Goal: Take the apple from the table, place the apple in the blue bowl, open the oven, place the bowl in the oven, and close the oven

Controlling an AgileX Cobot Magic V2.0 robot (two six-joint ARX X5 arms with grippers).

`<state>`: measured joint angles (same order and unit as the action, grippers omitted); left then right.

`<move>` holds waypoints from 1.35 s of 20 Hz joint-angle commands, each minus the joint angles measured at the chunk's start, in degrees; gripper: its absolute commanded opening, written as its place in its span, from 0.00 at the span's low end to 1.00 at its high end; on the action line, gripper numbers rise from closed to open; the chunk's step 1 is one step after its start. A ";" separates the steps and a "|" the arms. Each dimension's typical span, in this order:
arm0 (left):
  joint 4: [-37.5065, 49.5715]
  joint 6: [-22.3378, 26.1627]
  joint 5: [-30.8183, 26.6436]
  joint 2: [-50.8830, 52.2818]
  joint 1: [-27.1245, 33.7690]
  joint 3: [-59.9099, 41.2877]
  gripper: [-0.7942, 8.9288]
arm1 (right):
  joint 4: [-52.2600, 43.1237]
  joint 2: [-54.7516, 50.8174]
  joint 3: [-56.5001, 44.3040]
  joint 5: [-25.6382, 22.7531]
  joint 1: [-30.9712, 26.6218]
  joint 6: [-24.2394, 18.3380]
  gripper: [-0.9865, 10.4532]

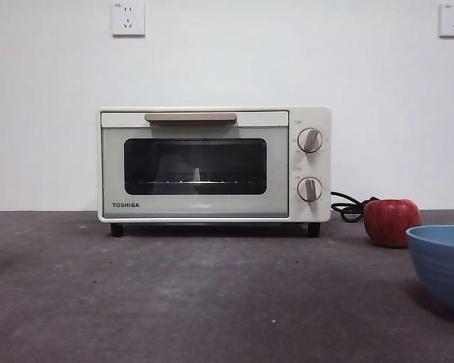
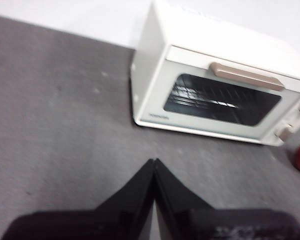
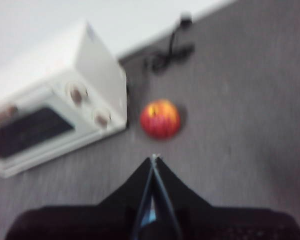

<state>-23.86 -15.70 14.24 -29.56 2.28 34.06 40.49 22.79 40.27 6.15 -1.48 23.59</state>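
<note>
The oven is standing on its black feet toward the back edge of the table, with its dark glass door facing forward and fully closed; the beige bar handle is lying along the door's top, and the two knobs are sitting one above the other on the panel beside the door. The apple is resting on the table just beside the oven's knob side, apart from it, with a coiled black power cord lying behind it near the wall. The blue bowl is sitting nearer the front edge than the apple, at the table's edge on that same side, only partly in frame, and showing nothing above its rim. The left gripper is hanging above bare table in front of the oven, jaw tips pressed together and holding nothing. The right gripper is hanging above the table short of the apple, jaw tips likewise meeting, empty. Two wall sockets are showing on the white wall behind.
</note>
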 commanded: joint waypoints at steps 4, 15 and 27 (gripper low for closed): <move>-6.71 -0.57 2.71 -11.02 -0.11 9.20 0.08 | 7.76 11.82 8.98 1.97 0.07 0.04 0.09; -17.64 0.11 2.71 -26.64 -0.11 19.08 0.08 | 8.92 29.42 20.02 3.26 0.07 -5.33 0.09; -17.92 1.31 12.92 -27.71 -5.64 19.08 0.08 | 8.68 59.10 32.70 12.70 2.34 -16.66 0.40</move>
<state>-42.26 -15.16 27.14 -57.25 -3.20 53.08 49.60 81.67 72.64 18.68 0.56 7.81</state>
